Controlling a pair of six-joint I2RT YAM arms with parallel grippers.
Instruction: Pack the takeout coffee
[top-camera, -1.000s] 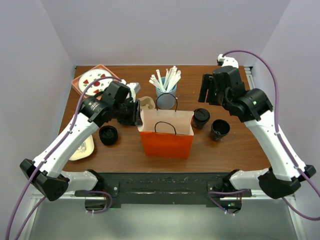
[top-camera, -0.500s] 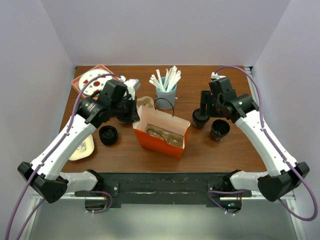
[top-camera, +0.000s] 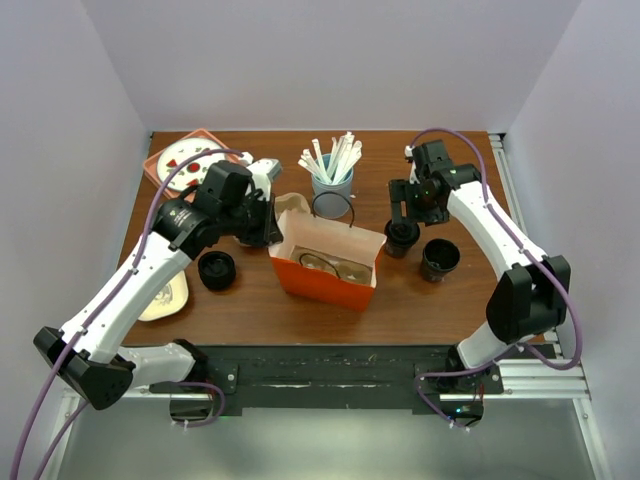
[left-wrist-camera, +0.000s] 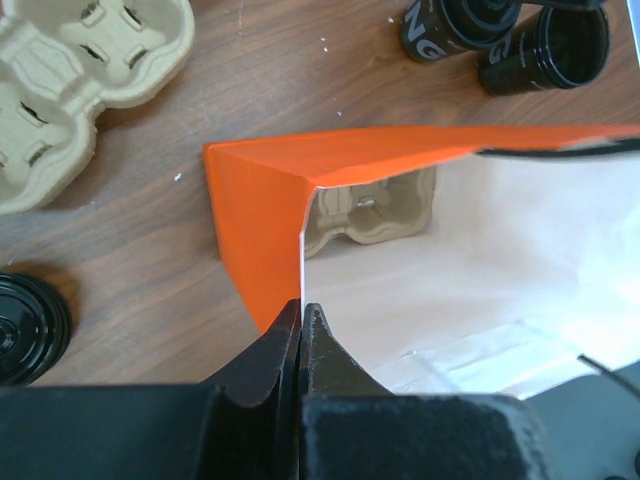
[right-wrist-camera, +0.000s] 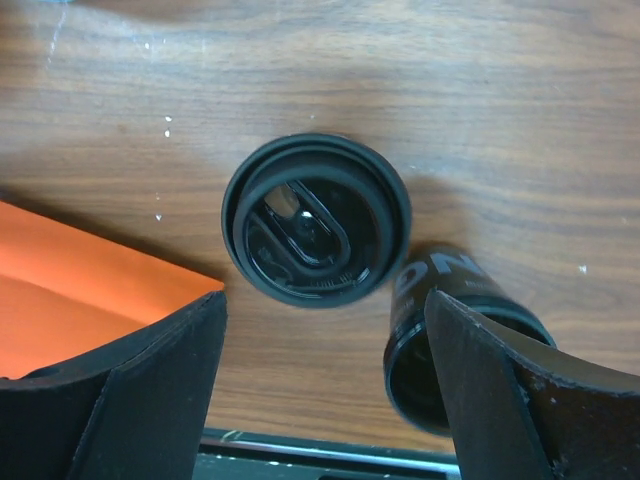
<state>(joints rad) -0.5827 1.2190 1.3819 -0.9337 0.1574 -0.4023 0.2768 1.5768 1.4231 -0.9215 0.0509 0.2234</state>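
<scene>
Two things changed in the last second. The left end effector (left-wrist-camera: 300, 322) clamped onto the rim of the orange bag (left-wrist-camera: 255, 225) and tipped it so the mouth gaped open. Meanwhile the right end effector (right-wrist-camera: 325, 300) dropped over the lidded coffee cup (right-wrist-camera: 315, 235), jaws spread wide, gripping nothing. The cup sat right below and between its fingers, so I'd guess a grab was next. The bag was thin creased paper, white inside, with a moulded pulp carrier (left-wrist-camera: 375, 215) at the bottom, just ahead of the left tips. The cup was round and glossy black, with a ridged plastic lid.
</scene>
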